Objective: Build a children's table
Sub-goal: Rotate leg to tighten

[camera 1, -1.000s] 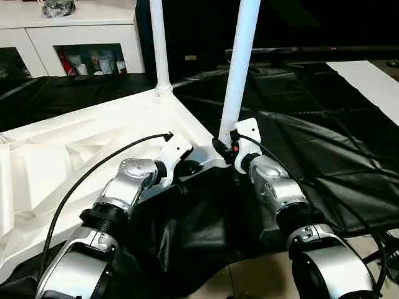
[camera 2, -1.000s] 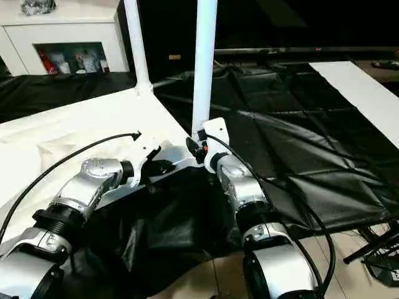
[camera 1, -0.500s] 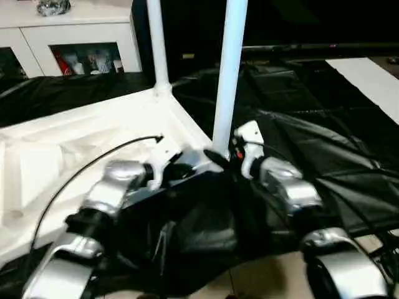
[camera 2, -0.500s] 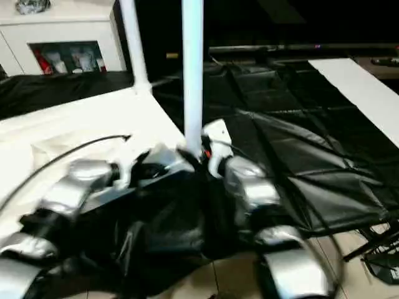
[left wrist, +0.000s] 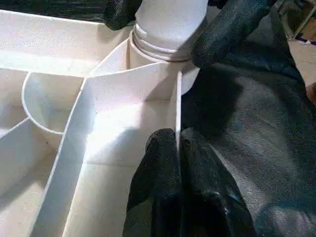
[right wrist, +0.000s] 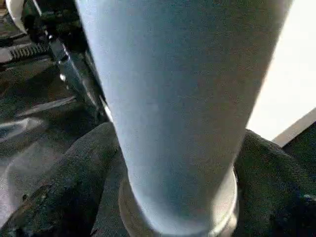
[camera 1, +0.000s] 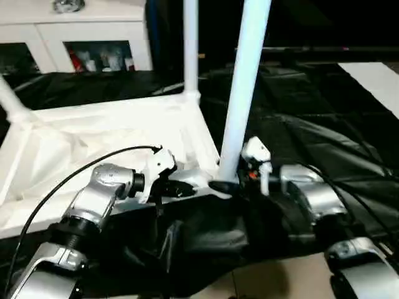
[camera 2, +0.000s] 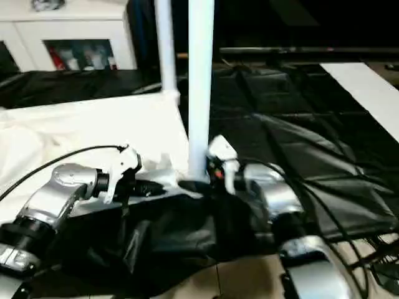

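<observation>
The children's table lies upside down as a white tabletop point(camera 1: 93, 137), its ribbed underside facing up. A leg point(camera 1: 246, 93) stands in the near corner socket. A second leg point(camera 1: 190, 43) stands at the far corner, and a third point(camera 1: 9, 99) at the left one. My left gripper point(left wrist: 177, 148) is shut on the thin rim wall just beside the near socket. My right gripper point(camera 1: 225, 184) is open at the base of the near leg. Its fingers point(right wrist: 59, 197) stand one on each side of the leg.
A black sheet point(camera 1: 324, 137) covers the floor under and to the right of the tabletop. A white cabinet point(camera 1: 81, 31) with glass doors stands at the back left. A white strip point(camera 1: 374, 78) lies at the far right, and tiled floor point(camera 1: 268, 280) shows at the front.
My right gripper's fingers have spread apart at the near leg's base. The left gripper keeps its pinch on the rim. The tabletop has turned, bringing the left corner leg into view.
</observation>
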You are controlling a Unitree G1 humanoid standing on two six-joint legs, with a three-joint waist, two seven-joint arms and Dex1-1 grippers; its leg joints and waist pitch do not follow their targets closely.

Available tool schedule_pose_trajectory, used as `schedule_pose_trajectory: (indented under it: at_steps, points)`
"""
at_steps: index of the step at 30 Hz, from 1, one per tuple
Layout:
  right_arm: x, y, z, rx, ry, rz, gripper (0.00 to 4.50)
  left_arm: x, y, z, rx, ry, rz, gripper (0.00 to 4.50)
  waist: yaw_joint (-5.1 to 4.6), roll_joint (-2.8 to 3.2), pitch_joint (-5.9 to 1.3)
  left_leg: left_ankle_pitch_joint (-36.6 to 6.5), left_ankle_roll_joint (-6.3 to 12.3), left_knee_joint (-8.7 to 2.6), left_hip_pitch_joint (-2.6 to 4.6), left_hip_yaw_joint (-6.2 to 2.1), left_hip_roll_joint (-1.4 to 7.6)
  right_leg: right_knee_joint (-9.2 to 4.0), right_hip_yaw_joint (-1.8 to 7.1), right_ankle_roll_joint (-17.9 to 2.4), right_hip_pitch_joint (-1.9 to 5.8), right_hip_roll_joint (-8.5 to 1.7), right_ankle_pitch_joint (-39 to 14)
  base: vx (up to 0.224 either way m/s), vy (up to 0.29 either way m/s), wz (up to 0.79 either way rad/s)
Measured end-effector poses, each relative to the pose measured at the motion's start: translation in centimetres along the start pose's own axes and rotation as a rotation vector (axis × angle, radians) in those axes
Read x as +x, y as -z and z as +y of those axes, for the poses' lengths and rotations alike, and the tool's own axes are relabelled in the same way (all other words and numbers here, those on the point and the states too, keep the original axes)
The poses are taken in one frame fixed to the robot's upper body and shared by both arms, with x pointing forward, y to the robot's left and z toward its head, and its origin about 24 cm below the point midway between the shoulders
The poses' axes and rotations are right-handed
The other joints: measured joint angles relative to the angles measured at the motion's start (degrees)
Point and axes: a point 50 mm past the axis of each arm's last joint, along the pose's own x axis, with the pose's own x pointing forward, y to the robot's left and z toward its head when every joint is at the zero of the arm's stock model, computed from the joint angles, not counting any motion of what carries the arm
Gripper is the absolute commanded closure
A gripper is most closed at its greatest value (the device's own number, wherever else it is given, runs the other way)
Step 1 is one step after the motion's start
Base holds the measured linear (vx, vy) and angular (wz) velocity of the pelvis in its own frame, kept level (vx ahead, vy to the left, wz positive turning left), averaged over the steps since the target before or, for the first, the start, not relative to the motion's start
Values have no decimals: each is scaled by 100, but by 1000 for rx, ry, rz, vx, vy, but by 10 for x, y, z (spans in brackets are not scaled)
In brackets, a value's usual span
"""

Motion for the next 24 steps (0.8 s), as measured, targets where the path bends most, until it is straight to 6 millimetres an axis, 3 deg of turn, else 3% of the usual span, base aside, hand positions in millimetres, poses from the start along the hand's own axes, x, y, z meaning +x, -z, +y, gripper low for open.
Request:
schedule_pose_trajectory:
  at_steps: [10, 17, 20, 24]
  points:
    - [-2, -1, 3, 11, -37, -4, 177, -4, 1, -2, -7, 36, 12, 450, 7, 0, 0, 0, 0, 1, -2, 0, 0, -1, 1, -5, 0, 0, 2, 0, 0, 0]
    - [0, 2, 6, 37, -25, -18, 190, 1, 1, -3, -6, 26, 5, 450, 13, 0, 0, 0, 0, 2, -2, 1, 0, -2, 2, -9, 1, 0, 5, 0, 0, 0]
    - [5, 5, 4, 55, 44, -34, 191, 6, 0, -1, -4, -17, 2, 450, -2, 0, -1, 0, 0, 3, 3, 1, -2, -1, 2, 4, 3, -1, -3, 0, 0, 0]
    - [22, 4, -6, 113, 291, -90, 191, 17, -4, 10, -31, -155, -15, 450, -83, -1, -1, 0, -1, 5, 22, 0, -2, 1, 2, 4, 12, -1, -2, 0, 0, 0]
